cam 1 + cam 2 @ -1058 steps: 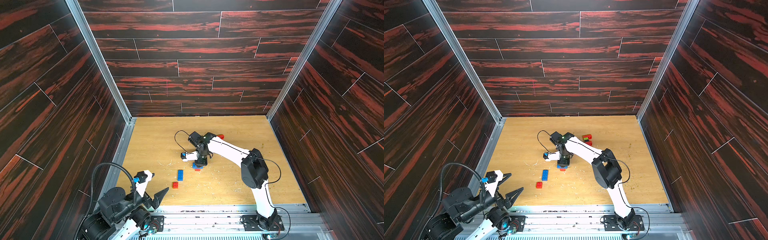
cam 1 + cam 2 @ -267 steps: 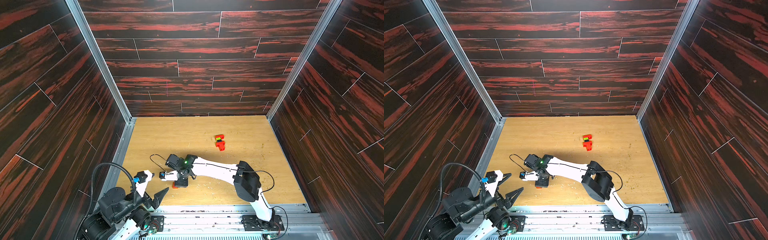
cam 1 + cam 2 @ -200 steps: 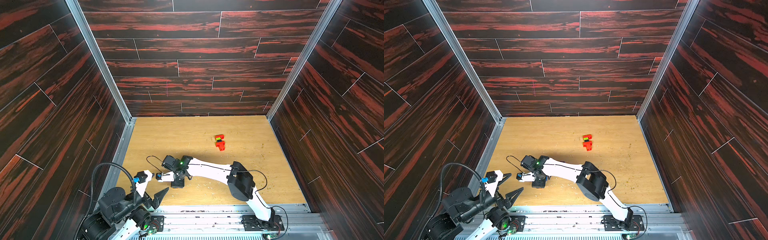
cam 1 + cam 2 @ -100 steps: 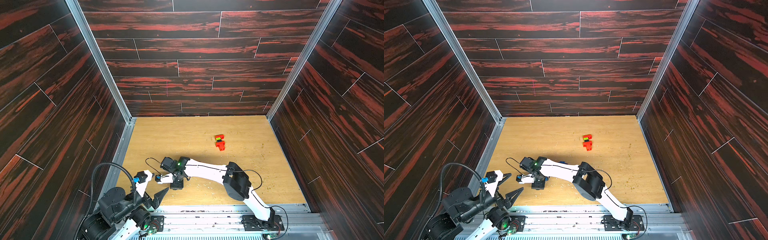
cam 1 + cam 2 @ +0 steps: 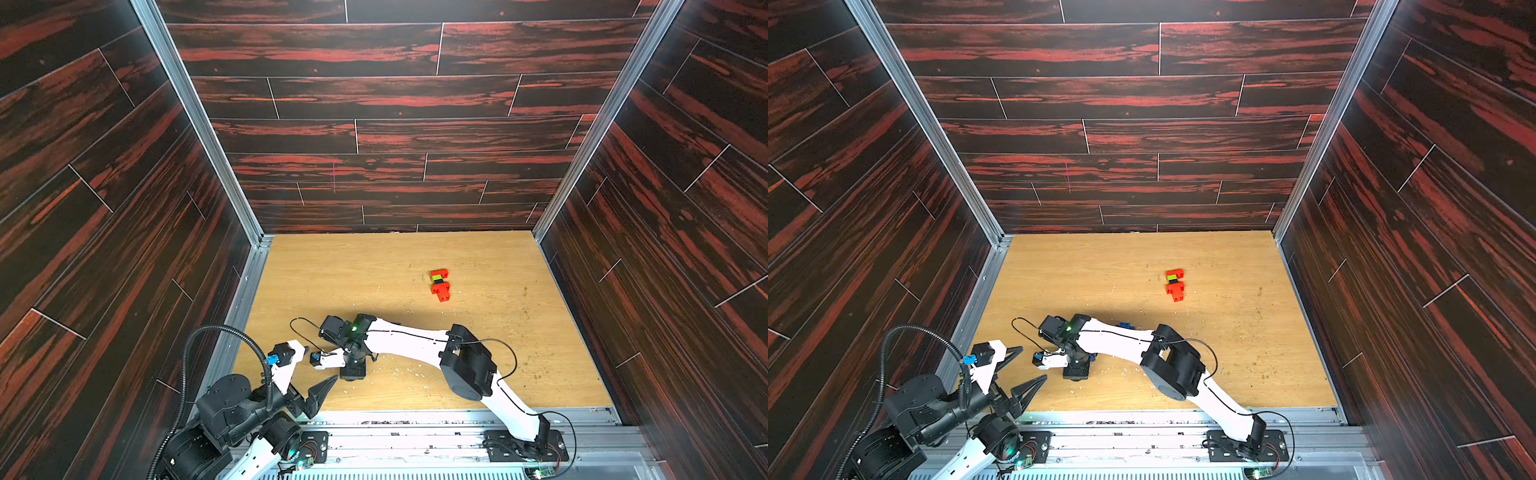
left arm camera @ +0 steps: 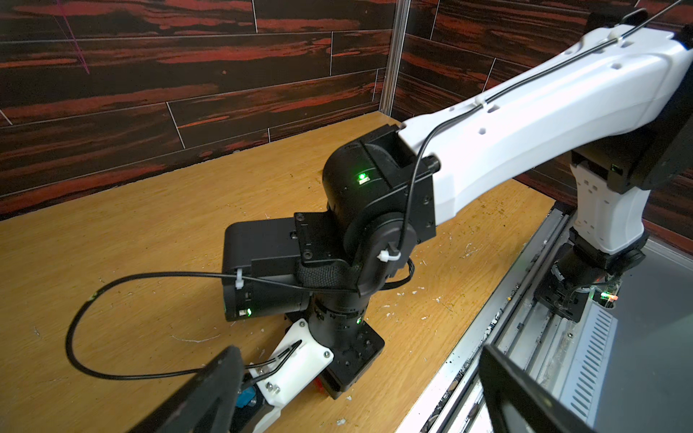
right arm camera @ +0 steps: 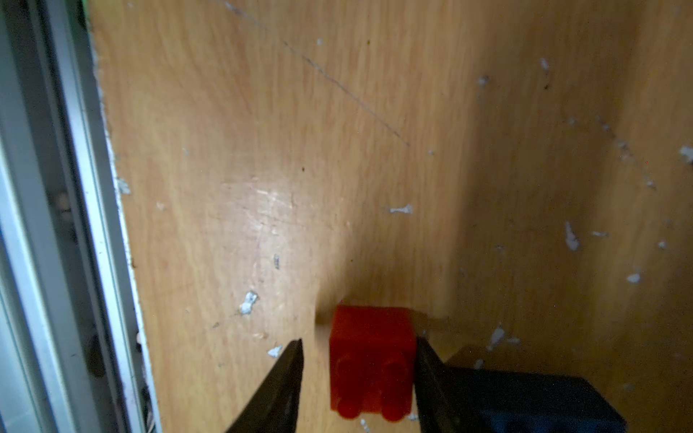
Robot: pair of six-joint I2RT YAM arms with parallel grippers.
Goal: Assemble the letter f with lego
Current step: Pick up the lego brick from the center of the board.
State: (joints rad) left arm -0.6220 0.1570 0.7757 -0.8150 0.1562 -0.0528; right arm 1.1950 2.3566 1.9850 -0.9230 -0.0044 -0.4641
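Wooden tabletop [image 5: 498, 332] | right tool [image 7: 359, 342] straddles red brick [image 7: 371, 360], gap one side, unclamped | left tool [image 5: 1032, 364] released wide

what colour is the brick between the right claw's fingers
The brick is red; it shows best in the right wrist view.

The tabletop [image 5: 374, 266] is pale wood-grain board with a satin sheen, scuffed, scratched and littered with pale flecks. Dark wood-look planks [image 5: 395, 95] streaked with red line the walls, smooth and faintly glossy. Brushed metal rails [image 5: 415, 432] run along the bottom of the frame in both top views. The red lego brick [image 7: 371, 348] is smooth plastic with a soft sheen. The right pincer [image 7: 359, 343] has fingers [image 7: 281, 382] of matt black plastic. The right arm [image 6: 525, 123] has a smooth, matt white plastic shell over black joints. Its cable [image 6: 180, 274] is glossy black, partly inside a woven sleeve [image 6: 322, 275]. At lower left in a top view, the hose [image 5: 216, 328] is ribbed black plastic.
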